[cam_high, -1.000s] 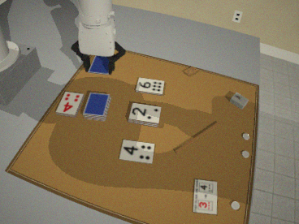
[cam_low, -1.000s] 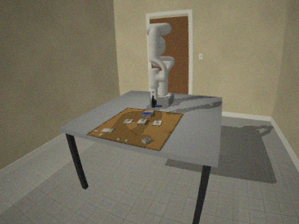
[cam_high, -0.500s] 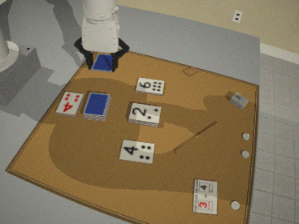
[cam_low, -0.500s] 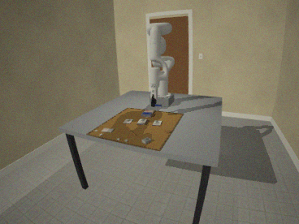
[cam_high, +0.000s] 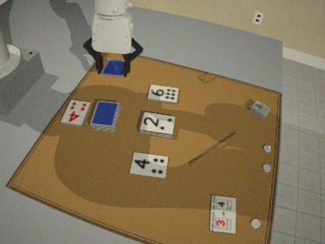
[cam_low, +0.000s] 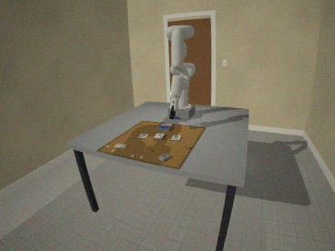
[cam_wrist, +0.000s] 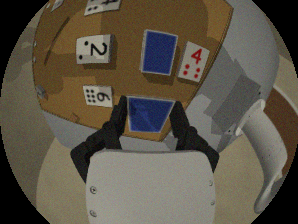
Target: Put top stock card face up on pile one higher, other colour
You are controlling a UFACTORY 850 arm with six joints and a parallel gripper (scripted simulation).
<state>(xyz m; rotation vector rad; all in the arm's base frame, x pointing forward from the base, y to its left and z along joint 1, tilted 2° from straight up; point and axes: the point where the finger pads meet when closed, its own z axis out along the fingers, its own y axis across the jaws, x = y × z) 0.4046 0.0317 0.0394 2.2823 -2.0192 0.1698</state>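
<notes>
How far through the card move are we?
Looks done: a card is off the stock. In hand: the pincer holds it blue back up, away from the piles. Left: turn it over, match it to a pile, lay it there, release and withdraw. Its face is hidden, so I can't name the pile.

The tool (cam_high: 113, 72) (cam_low: 172, 117) (cam_wrist: 150, 105) points downward, fingers set in a wide grip.
</notes>
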